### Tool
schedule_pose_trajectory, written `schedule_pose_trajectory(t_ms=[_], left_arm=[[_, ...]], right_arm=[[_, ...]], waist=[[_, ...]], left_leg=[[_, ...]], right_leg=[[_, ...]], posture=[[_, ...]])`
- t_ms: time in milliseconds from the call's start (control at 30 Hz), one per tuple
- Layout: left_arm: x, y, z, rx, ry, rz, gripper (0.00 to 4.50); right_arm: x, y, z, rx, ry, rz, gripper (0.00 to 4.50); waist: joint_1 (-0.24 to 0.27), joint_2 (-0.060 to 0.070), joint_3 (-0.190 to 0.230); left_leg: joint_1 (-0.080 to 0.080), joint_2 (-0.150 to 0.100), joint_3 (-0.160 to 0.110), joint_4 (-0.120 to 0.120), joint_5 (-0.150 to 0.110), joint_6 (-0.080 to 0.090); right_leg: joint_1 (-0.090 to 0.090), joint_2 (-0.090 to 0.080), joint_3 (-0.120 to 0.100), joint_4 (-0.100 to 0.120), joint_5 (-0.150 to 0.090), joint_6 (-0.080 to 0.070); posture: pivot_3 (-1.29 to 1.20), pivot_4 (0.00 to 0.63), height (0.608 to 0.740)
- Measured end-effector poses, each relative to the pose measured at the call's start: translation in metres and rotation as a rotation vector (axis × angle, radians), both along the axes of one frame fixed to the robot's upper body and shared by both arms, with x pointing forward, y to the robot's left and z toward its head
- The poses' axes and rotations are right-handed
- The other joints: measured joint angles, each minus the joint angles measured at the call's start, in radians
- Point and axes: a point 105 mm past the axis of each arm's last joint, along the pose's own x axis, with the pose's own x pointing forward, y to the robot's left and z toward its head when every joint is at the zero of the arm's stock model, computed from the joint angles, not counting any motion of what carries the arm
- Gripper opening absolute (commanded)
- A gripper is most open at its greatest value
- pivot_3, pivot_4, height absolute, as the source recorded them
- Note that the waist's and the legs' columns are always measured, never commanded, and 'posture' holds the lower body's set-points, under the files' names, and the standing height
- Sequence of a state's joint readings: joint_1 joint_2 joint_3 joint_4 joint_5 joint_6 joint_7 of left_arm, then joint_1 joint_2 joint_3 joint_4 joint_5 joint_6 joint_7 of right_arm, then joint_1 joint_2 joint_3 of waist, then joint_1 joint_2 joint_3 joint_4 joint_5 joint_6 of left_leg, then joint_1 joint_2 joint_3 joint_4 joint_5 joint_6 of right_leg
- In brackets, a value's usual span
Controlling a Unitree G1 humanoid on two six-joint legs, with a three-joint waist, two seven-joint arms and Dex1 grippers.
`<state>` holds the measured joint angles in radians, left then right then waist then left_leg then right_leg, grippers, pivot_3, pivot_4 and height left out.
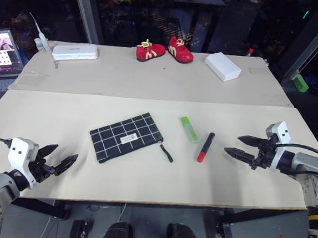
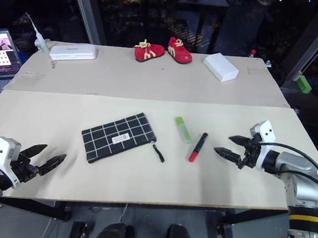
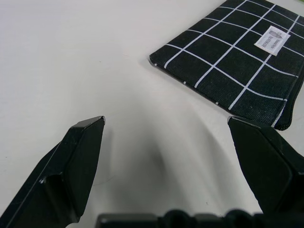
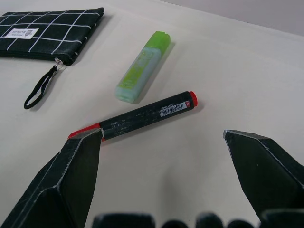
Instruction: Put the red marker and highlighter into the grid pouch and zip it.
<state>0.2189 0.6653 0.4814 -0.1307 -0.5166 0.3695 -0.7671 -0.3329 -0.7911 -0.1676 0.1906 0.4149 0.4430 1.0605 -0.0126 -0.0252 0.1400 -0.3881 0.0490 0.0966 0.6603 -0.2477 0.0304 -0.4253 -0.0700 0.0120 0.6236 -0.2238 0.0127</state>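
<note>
black fabric grid pouch [image 1: 126, 137] lies flat mid-tabletop [image 1: 152, 74], zipped, cord [image 1: 166, 152] trailing: limp, light, best pinned at a corner. highlighter [image 1: 190, 129] and red marker [image 1: 205, 147] lie just beside it, apart; both rigid, smooth, likely to roll; grip mid-barrel. left gripper [image 1: 61, 159] and right gripper [image 1: 240, 147]: jaws released, empty.

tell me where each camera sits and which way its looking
Left and right eye views: on the head, looking forward and down at the table; both arms show, left gripper and right gripper open.
Left wrist view: along the left gripper's fingers at the grid pouch.
Right wrist view: along the right gripper's fingers at the red marker, highlighter and pouch.
Shared: the pouch shows in every view.
</note>
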Motion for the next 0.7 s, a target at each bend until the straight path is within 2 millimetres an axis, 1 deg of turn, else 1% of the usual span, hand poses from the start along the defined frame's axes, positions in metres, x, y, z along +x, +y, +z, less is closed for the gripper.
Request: schedule_pose_trajectory(t_ms=[100,167,200,233,300,333,400,433,500,567,633,700], left_arm=[[0.005,-0.003,0.002,-0.014,-0.009,-0.018,4.48],[0.011,-0.014,0.004,-0.031,-0.013,-0.095,4.50],[0.012,-0.018,0.001,-0.003,-0.011,-0.146,4.50],[0.013,-0.019,-0.002,0.057,-0.009,-0.177,4.50],[0.013,-0.013,-0.011,0.212,-0.001,-0.222,4.50],[0.012,-0.011,-0.013,0.267,0.001,-0.247,4.50],[0.015,-0.015,-0.010,0.305,-0.038,-0.289,4.50],[0.018,-0.018,-0.005,0.319,-0.068,-0.305,4.50],[0.022,-0.021,0.003,0.376,-0.108,-0.337,4.50],[0.023,-0.020,0.007,0.436,-0.125,-0.365,4.50],[0.022,-0.020,0.004,0.464,-0.121,-0.383,4.50],[0.021,-0.022,-0.001,0.506,-0.106,-0.422,4.50]], right_arm=[[0.001,0.000,-0.001,0.001,0.000,-0.006,4.50],[0.003,0.005,-0.004,0.019,0.000,-0.012,3.99],[0.005,0.006,-0.006,0.031,0.001,-0.023,3.78],[0.006,0.006,-0.009,0.037,0.007,-0.034,3.44],[0.007,0.003,-0.012,0.038,0.018,-0.051,2.69],[0.007,0.003,-0.012,0.039,0.020,-0.049,2.38],[0.006,0.004,-0.012,0.047,0.027,-0.041,1.69],[0.006,0.005,-0.011,0.055,0.029,-0.037,1.51],[0.008,0.007,-0.005,0.061,0.019,-0.021,0.69],[0.009,0.010,-0.003,0.058,0.014,-0.005,0.10],[0.008,0.016,-0.005,0.050,0.023,0.019,0.10],[0.010,0.033,-0.007,0.055,0.037,0.067,0.10]], waist=[[0.001,0.000,0.000],[0.002,0.000,0.000],[0.001,0.000,0.000],[0.001,0.000,0.000],[0.000,0.000,0.000],[-0.001,0.000,0.000],[-0.001,0.000,0.000],[0.000,0.000,0.000],[0.001,0.000,0.000],[0.000,0.000,0.000],[-0.003,0.000,0.000],[-0.007,0.000,0.000]], left_leg=[[0.000,0.000,0.000,0.000,0.000,0.000],[0.001,0.000,0.000,0.000,0.000,0.000],[0.001,-0.001,0.000,0.000,0.000,0.000],[0.001,-0.001,0.001,0.000,0.000,0.000],[0.000,-0.001,0.001,0.000,0.000,0.000],[-0.001,0.000,0.001,0.000,0.000,0.000],[-0.001,0.000,0.001,0.000,0.000,0.000],[-0.001,0.000,0.001,0.000,0.000,0.000],[-0.001,0.000,0.001,0.000,0.000,0.000],[0.000,0.000,0.001,0.000,0.000,0.000],[0.000,0.000,0.001,0.000,0.000,0.000],[0.000,0.001,0.002,0.000,0.000,0.000]], right_leg=[[0.000,0.000,0.000,0.000,0.000,0.000],[0.001,0.000,0.000,0.001,0.000,0.000],[0.001,0.000,0.000,0.000,0.000,0.000],[0.000,0.000,0.000,0.000,0.000,0.000],[-0.001,0.000,0.000,0.000,0.000,0.000],[-0.001,0.000,0.000,0.000,0.000,0.000],[-0.001,0.000,0.000,0.000,0.000,0.000],[-0.001,-0.001,0.000,0.000,0.000,0.000],[-0.001,-0.001,0.000,0.000,0.000,0.000],[0.000,-0.001,0.000,0.000,0.000,0.000],[-0.001,-0.001,0.000,0.001,0.000,0.000],[-0.001,-0.001,0.000,0.001,0.000,0.000]], posture=[[0.00,0.150,0.740],[0.00,0.150,0.740],[0.00,0.150,0.740],[0.00,0.150,0.740],[0.00,0.150,0.740],[0.00,0.150,0.740],[0.00,0.150,0.740],[0.00,0.150,0.740],[0.00,0.150,0.740],[0.00,0.150,0.740],[0.00,0.150,0.740],[0.00,0.150,0.740]])
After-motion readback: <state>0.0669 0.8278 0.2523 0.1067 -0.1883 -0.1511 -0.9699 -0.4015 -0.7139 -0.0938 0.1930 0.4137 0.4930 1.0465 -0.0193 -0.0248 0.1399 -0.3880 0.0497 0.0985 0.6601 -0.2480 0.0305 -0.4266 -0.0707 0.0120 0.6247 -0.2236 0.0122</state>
